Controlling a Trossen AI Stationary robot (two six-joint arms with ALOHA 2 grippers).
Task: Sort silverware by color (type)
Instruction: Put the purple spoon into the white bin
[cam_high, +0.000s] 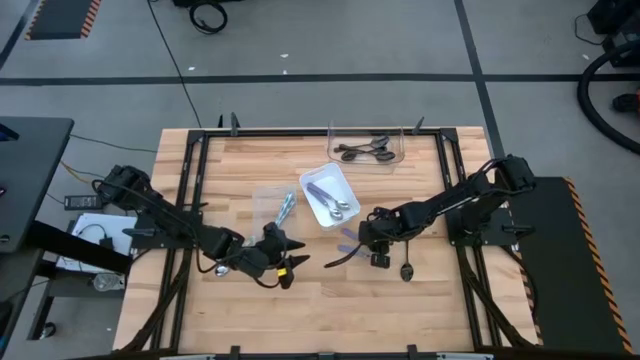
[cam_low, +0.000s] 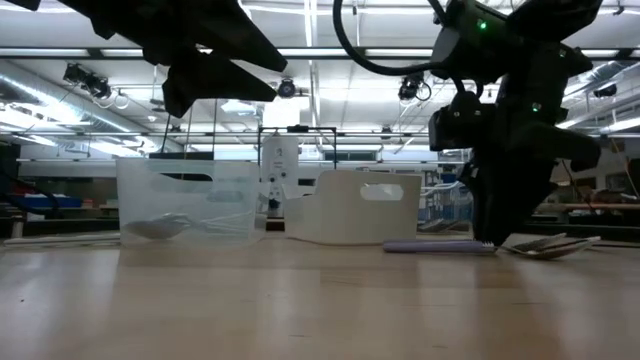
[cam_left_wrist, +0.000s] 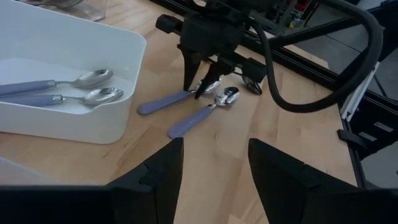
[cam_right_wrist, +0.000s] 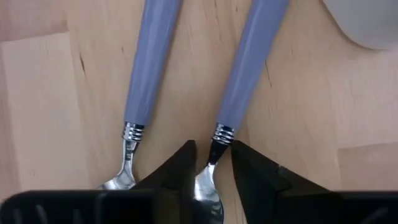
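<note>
Now the right end effector (cam_right_wrist: 210, 163) is down on the wooden surface (cam_high: 420, 310), its fingers pinching the metal neck of one purple-handled spoon (cam_right_wrist: 247, 62), apparently gripping it. A second purple-handled spoon (cam_right_wrist: 149, 62) lies just beside it. Two more lie in the white bin (cam_left_wrist: 118, 124). Left end effector (cam_left_wrist: 214, 168) hovers released nearby.

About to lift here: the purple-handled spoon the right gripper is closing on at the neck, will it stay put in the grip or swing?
The purple-handled spoon looks rigid, so it should not flex. The right gripper pinches its thin shiny neck, far from the long handle, so it may pivot handle-down. The polished metal there may slip. Its neighbour spoon lies close beside it and might be nudged.
</note>
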